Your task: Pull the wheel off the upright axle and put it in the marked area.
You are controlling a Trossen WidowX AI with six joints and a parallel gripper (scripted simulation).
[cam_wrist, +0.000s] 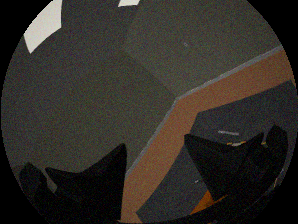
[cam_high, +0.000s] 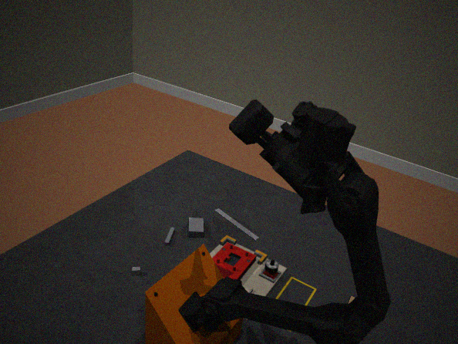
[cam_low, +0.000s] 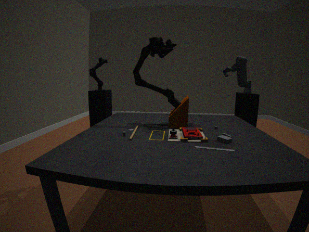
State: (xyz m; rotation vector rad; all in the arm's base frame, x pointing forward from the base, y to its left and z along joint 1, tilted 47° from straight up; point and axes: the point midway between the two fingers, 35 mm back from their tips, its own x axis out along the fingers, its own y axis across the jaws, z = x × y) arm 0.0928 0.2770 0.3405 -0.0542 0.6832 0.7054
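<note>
The dark wheel (cam_high: 271, 267) (cam_low: 173, 132) sits around the upright axle on a small red base, at one end of the white board (cam_high: 257, 284). The marked area, a yellow outline (cam_high: 304, 283) (cam_low: 156, 140), lies on the table beside that board, with no wheel in it. My gripper (cam_low: 173, 47) (cam_wrist: 156, 143) is raised high above the table, well away from the wheel. In the wrist view its two dark fingers stand apart with nothing between them. In the top view the fingertips are hard to make out against the dark arm.
A red part (cam_high: 220, 259) (cam_low: 191, 133) with a square opening lies on the board between yellow corner pieces. An orange wedge (cam_high: 179, 275) (cam_low: 182, 114) stands beside the board. A grey block (cam_high: 196, 225) (cam_low: 224, 139), a pale strip (cam_high: 237, 224) (cam_low: 214, 149) and a wooden stick (cam_low: 134, 132) lie around.
</note>
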